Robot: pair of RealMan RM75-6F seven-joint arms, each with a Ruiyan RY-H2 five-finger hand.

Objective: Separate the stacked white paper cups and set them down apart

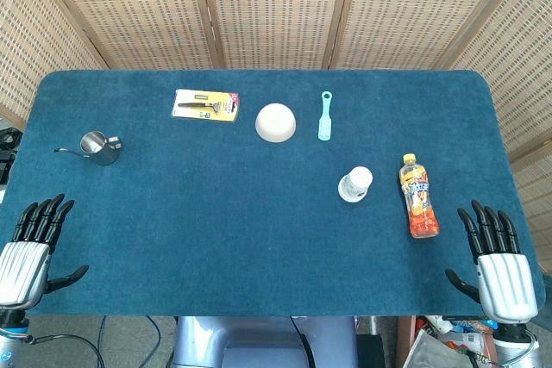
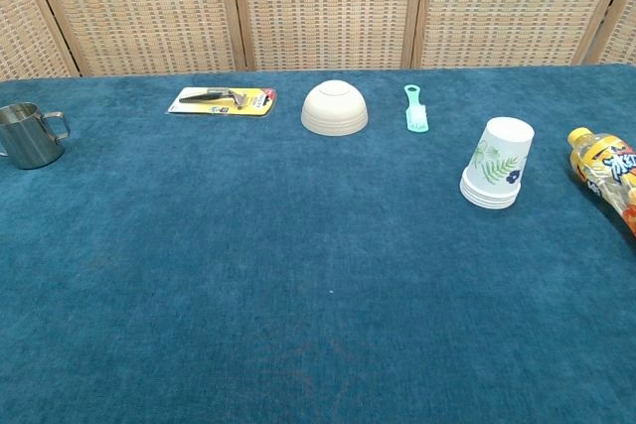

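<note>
The stacked white paper cups (image 1: 354, 184) stand upside down on the blue table, right of centre; in the chest view the stack (image 2: 496, 164) shows a green leaf print and several rims at its base. My left hand (image 1: 31, 252) rests at the near left edge, fingers spread, holding nothing. My right hand (image 1: 498, 263) rests at the near right edge, fingers spread and empty, well short of the cups. Neither hand shows in the chest view.
An orange drink bottle (image 1: 418, 196) lies on its side just right of the cups. Further back are an overturned cream bowl (image 1: 276, 122), a teal brush (image 1: 325, 115) and a yellow packaged tool (image 1: 205, 105). A small steel pitcher (image 1: 99, 147) stands at the left.
</note>
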